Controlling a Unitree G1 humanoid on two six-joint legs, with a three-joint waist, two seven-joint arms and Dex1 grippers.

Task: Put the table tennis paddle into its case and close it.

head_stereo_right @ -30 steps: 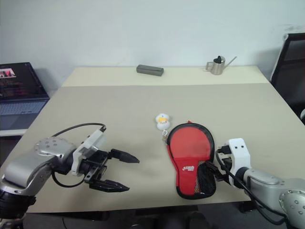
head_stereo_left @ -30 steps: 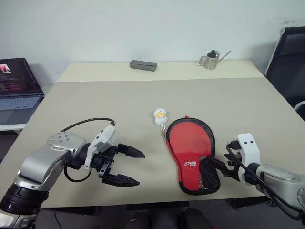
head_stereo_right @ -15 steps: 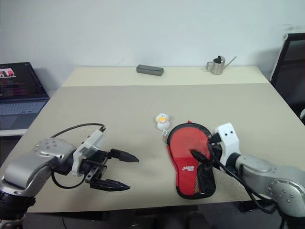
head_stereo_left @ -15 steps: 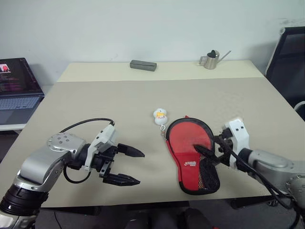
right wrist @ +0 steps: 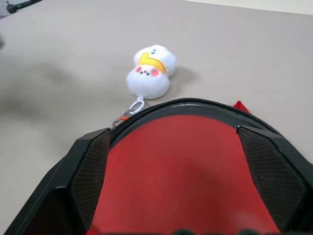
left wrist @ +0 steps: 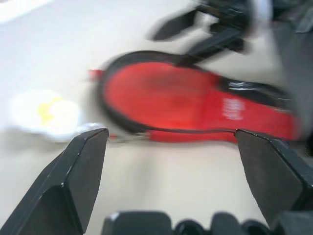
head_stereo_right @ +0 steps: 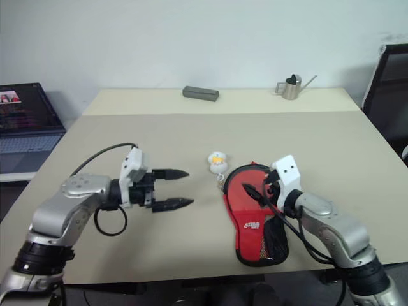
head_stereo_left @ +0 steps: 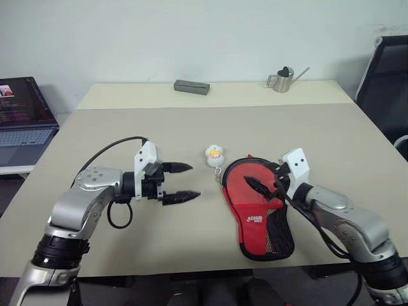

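Note:
The case (head_stereo_left: 255,203) lies flat on the tan table (head_stereo_left: 127,134), red face and white logo up, with the black mesh pocket at the near end. Its white-yellow zipper charm (head_stereo_left: 215,155) rests just beyond its far left rim. The paddle is hidden; I cannot tell it apart from the case's red face. My left gripper (head_stereo_left: 191,182) is open and points at the case's left edge from a short gap away. My right gripper (head_stereo_left: 262,186) is open and hovers low over the round end of the case (right wrist: 181,166). The charm (right wrist: 149,71) lies beyond the right gripper's fingertips.
A grey rectangular box (head_stereo_left: 191,87) and a small metal watering can (head_stereo_left: 284,80) stand at the table's far edge. An open laptop (head_stereo_left: 22,118) sits off to the left, and a black chair (head_stereo_left: 386,70) stands at the right.
The left gripper swung forward and right toward the case, turning its fingers more level. The right gripper came in from the case's near right side to over its red face. Both stayed open.

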